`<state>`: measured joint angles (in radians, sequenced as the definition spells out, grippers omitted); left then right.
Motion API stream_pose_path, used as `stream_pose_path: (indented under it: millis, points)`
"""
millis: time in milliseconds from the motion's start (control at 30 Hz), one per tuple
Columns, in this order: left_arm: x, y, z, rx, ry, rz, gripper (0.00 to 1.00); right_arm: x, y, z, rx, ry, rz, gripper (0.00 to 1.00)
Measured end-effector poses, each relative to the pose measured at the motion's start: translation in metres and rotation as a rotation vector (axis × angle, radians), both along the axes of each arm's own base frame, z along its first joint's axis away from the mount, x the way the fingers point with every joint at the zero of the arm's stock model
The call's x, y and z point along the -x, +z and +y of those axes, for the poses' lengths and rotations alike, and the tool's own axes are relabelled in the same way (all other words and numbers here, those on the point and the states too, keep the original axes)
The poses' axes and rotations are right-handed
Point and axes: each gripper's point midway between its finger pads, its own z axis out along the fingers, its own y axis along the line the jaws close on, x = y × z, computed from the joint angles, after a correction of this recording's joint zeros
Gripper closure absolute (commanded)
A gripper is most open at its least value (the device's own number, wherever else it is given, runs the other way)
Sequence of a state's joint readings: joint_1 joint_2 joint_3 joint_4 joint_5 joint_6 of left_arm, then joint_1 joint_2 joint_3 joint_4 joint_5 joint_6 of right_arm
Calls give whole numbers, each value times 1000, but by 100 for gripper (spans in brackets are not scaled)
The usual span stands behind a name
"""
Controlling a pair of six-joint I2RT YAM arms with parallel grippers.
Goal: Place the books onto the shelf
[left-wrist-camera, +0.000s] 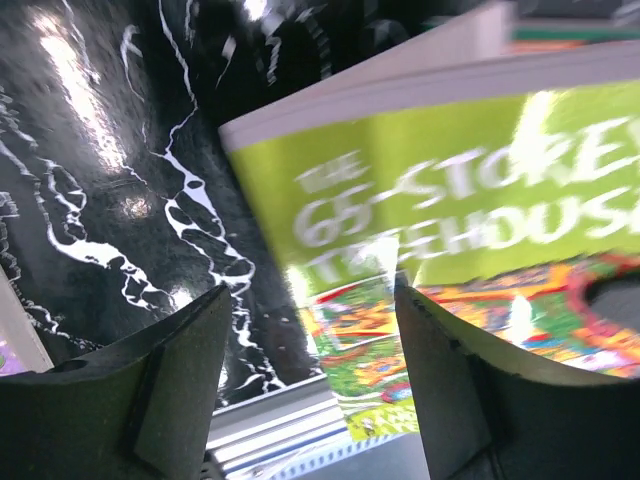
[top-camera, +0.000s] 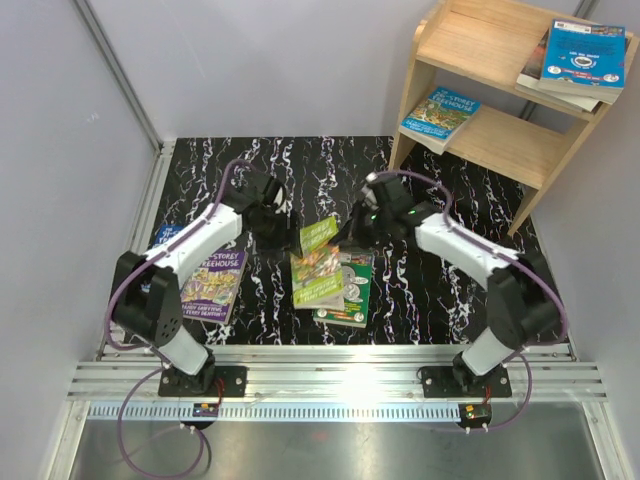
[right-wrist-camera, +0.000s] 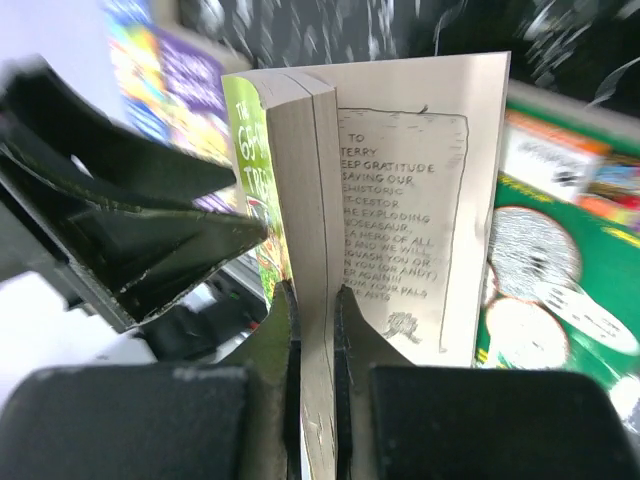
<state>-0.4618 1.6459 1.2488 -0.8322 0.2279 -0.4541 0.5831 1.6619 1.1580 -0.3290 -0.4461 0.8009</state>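
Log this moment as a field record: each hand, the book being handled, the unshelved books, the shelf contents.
right hand: shut on the pages of the lime green book, which is held tilted, cover up
left hand: open, facing that book's cover
unshelved: purple book at left; green book in the centre, under another
shelf: blue-topped stack on the top tier; blue book on the lower tier
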Motion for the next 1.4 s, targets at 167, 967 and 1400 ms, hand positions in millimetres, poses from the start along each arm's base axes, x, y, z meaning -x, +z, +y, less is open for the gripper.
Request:
stream_pose_path:
  millis: [167,967,1400]
  points:
    - [-4,43,-3,77,40,-119,29,-32,58,-62,-53,-167,-101,100]
    - [22,19,7,76,81,-52,31,-117,225,-300,-132,-754,-415,100]
    - [21,19,2,97,81,-50,32,-170,211,-327,-162,-920,-368,100]
